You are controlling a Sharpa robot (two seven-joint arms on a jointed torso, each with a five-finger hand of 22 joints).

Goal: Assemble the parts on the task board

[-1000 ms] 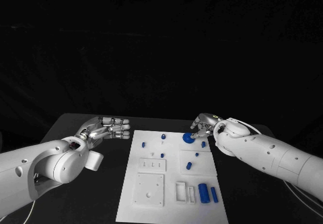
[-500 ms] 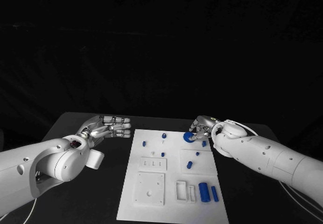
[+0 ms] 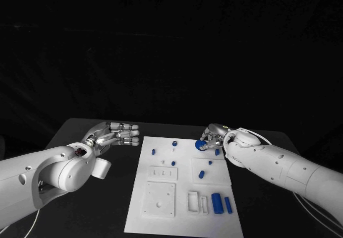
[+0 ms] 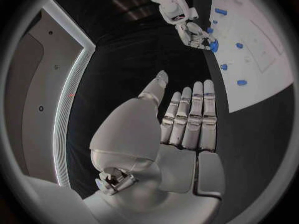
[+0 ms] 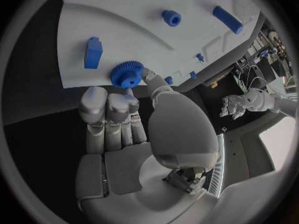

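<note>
Pinching a small blue toothed gear (image 5: 127,74) between thumb and fingertips (image 5: 130,97), the right hand (image 3: 214,135) has it at the far right edge of the flat white task board (image 3: 163,218), right at the tips and clear of the palm. Over on the black worktop (image 3: 93,208) just left of the board, the left hand (image 3: 114,135) holds nothing, its fingers (image 4: 193,114) straight and side by side. Other little blue parts, like a cylinder (image 3: 216,203), sit scattered on the board.

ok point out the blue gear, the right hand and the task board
blue gear (image 5: 127,73), right wrist view, its toothed face
right hand (image 3: 214,135), head view, back of the hand
task board (image 3: 143,218), head view, bare near corner
</note>
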